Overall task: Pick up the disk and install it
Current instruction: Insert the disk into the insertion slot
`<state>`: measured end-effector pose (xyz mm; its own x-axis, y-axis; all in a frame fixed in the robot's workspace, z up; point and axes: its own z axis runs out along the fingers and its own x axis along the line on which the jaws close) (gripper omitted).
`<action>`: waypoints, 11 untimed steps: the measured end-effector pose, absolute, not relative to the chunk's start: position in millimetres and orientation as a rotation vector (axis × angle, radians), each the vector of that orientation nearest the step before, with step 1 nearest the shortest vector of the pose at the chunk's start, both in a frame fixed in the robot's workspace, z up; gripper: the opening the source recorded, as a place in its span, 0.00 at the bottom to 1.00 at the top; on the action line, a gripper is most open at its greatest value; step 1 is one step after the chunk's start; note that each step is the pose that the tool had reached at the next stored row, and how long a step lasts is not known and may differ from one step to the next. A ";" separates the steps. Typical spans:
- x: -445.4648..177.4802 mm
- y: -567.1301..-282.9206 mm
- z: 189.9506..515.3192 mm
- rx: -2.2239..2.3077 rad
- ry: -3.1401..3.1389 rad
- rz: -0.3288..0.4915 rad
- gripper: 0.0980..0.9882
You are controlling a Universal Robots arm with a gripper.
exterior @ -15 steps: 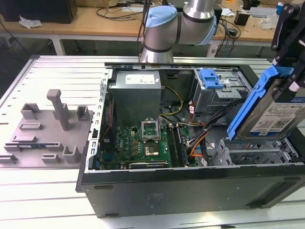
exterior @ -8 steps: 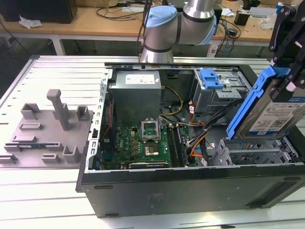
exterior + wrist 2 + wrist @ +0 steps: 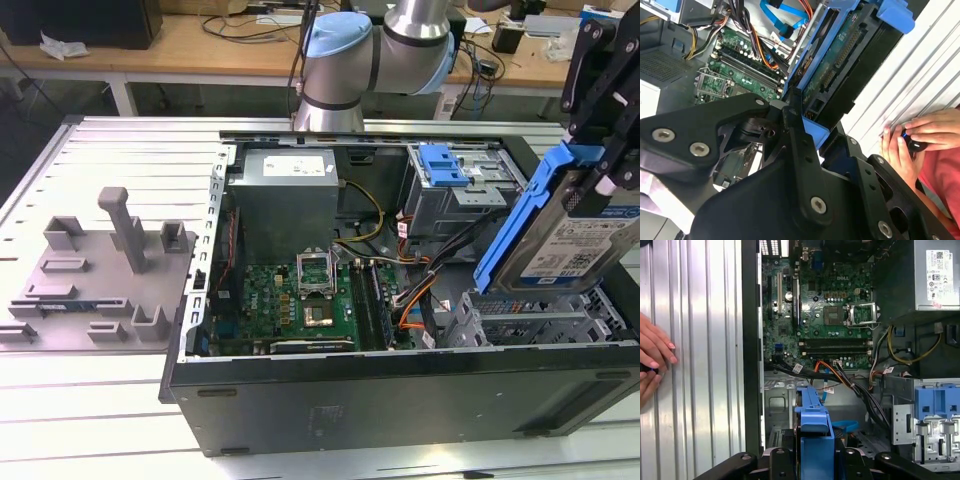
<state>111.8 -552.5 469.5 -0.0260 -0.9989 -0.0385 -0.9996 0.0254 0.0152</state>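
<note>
Ribbed grey metal table [image 3: 120, 160] underneath, carrying open black computer tower case [image 3: 400, 400] lying on its side. Silver-and-blue robot arm [image 3: 340, 60] behind case. Inside case: grey metal power-supply box [image 3: 285, 190], green motherboard [image 3: 300, 300] just beside it. Flat silver hard-drive disk [image 3: 575, 240] with bright blue plastic bracket, tilted on edge, raised over case's silver drive cage [image 3: 520, 320]. Black gripper [image 3: 600, 170] clamped on disk's upper end. Person's hands [image 3: 920, 135] over table just outside case wall, pinching small dark object.
</note>
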 end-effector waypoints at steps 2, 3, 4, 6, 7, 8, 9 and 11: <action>111.8 -552.2 467.6 -2.183 2.235 0.059 0.30; 111.7 -552.1 466.5 -2.184 2.234 0.059 0.30; 111.8 -552.0 465.1 -2.185 2.232 0.059 0.30; 112.6 -551.9 463.8 -2.187 2.231 0.059 0.30; 113.0 -551.9 463.2 -2.187 2.231 0.059 0.30; 113.6 -551.9 462.4 -2.189 2.229 0.059 0.30; 113.8 -551.9 462.0 -2.191 2.227 0.059 0.30; 114.2 -551.9 460.8 -2.196 2.221 0.058 0.30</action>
<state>114.2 -551.9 460.8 -0.0115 -0.9992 -0.0384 -0.9998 0.0110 0.0140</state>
